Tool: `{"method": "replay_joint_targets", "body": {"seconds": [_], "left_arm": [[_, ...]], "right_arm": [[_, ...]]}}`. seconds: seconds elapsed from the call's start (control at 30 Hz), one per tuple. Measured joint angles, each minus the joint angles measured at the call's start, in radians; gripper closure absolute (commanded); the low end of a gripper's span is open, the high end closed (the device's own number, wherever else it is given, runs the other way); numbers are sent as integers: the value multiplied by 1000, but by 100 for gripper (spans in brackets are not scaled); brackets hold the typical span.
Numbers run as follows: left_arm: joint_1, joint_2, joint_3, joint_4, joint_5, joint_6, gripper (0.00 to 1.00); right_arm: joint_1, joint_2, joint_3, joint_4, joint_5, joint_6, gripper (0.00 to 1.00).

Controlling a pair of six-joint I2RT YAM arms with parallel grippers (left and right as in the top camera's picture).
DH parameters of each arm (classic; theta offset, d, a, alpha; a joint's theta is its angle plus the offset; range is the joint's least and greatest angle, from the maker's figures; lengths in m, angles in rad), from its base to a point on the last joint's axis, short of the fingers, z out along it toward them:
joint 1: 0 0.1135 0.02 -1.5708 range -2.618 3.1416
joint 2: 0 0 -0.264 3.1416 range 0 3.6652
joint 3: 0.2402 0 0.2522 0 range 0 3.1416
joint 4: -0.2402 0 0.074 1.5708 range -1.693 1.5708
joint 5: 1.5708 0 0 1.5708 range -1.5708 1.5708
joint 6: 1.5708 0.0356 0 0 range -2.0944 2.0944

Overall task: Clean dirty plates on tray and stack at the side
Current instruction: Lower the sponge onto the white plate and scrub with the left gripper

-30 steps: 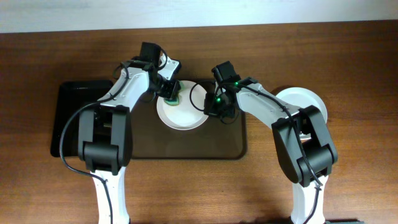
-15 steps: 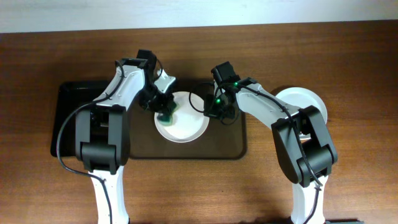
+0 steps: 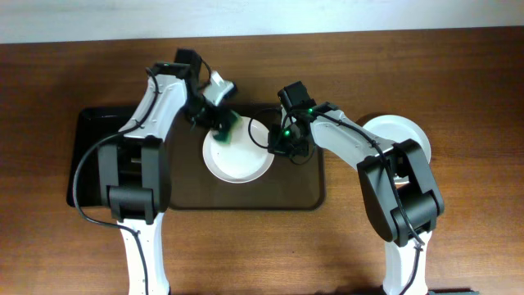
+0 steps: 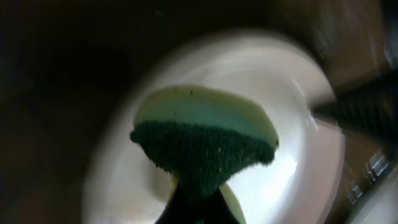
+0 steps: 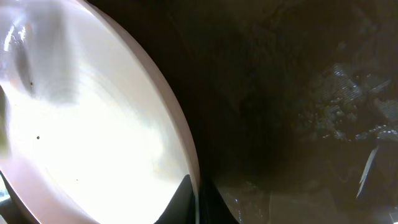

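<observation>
A white plate lies on the dark brown tray. My left gripper is shut on a green sponge at the plate's far-left rim; in the left wrist view the sponge hangs over the plate. My right gripper is shut on the plate's right rim; the right wrist view shows its fingers pinching the rim of the plate, with the tray to the right. Another white plate sits on the table at the right, partly under my right arm.
A smaller black tray lies left of the brown tray. The wooden table extends around both. The arms' bases stand at the front edge.
My left gripper swept the sponge from left of the plate's middle to its left rim and then to the far-left rim. The plate sits slightly nearer. The right arm has held still.
</observation>
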Motion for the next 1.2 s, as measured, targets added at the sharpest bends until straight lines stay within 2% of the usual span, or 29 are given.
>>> {"method": "replay_joint_targets", "body": {"seconds": [0.07, 0.17, 0.4, 0.7, 0.93, 1.2], "left_arm": [[12, 0, 9, 55, -45, -84, 100], [22, 2, 9, 71, -74, -139, 100], [-29, 16, 9, 37, -150, -185, 100], [-119, 18, -7, -92, -408, -189, 100], [-122, 18, -18, -202, -472, -197, 100], [-139, 31, 19, -268, -629, -359, 99]], "right_arm": [[0, 0, 0, 0, 0, 1, 96], [0, 0, 0, 0, 0, 1, 96], [0, 0, 0, -1, 0, 1, 96], [0, 0, 0, -4, -4, -6, 96], [12, 0, 0, -3, -27, -20, 96], [22, 0, 0, 7, -53, -21, 96]]}}
